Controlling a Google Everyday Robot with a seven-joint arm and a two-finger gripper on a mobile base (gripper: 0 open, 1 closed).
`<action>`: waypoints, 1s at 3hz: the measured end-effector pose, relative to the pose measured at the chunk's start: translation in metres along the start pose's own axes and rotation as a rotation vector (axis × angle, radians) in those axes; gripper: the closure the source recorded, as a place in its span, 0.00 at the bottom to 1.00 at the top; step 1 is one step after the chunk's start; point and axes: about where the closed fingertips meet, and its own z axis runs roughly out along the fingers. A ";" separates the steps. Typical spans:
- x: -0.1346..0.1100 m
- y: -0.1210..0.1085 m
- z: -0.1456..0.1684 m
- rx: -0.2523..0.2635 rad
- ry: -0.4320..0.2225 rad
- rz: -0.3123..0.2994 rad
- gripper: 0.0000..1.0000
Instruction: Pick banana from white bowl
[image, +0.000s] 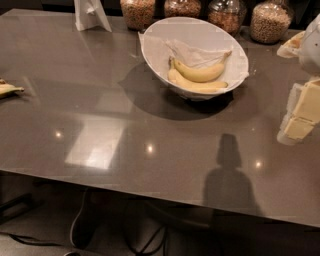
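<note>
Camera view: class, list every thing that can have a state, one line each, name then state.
banana: lying in the white bowl, on top, not gripped.
paler banana: lying in the bowl, beneath it.
white bowl: on the table, paper-lined, holding both bananas.
glass jars: filled, standing along the far edge.
claw: at the right edge, over the table, apart from the bowl.

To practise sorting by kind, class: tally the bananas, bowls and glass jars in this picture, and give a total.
Bananas: 3 (curved banana, paler banana, small piece at left)
White bowl: 1
Glass jars: 4
Total: 8
The pincer, at the right edge, is not counted.
</note>
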 end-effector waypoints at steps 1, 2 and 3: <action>-0.009 -0.019 0.004 0.049 -0.067 -0.036 0.00; -0.019 -0.051 0.014 0.109 -0.171 -0.069 0.00; -0.036 -0.095 0.027 0.143 -0.302 -0.102 0.00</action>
